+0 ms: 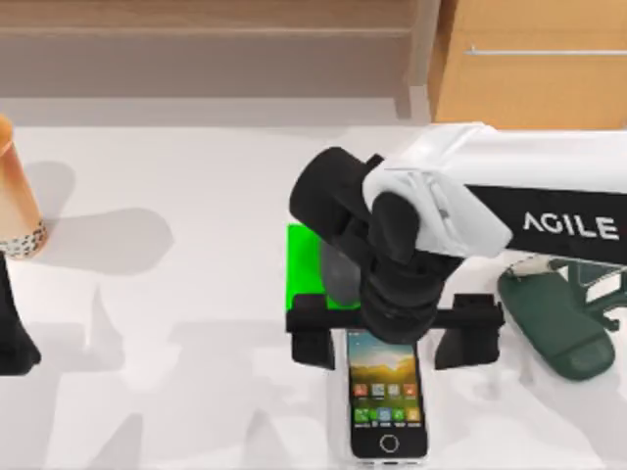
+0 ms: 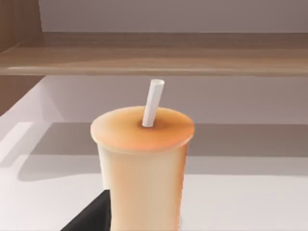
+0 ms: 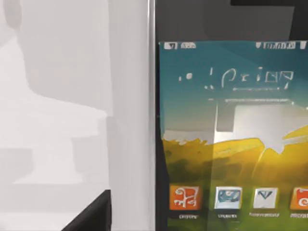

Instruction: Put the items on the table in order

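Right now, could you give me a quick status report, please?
Right gripper open, straddling smartphone top. Cup upright at table left edge. Mouse under right arm.

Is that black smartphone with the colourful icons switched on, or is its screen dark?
On. The silver-edged black smartphone lies flat on the white table, its screen lit with a landscape wallpaper and rows of app icons.

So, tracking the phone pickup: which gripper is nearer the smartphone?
Right. The right gripper hovers open above the smartphone's top end; the left gripper sits at the table's far left by the cup.
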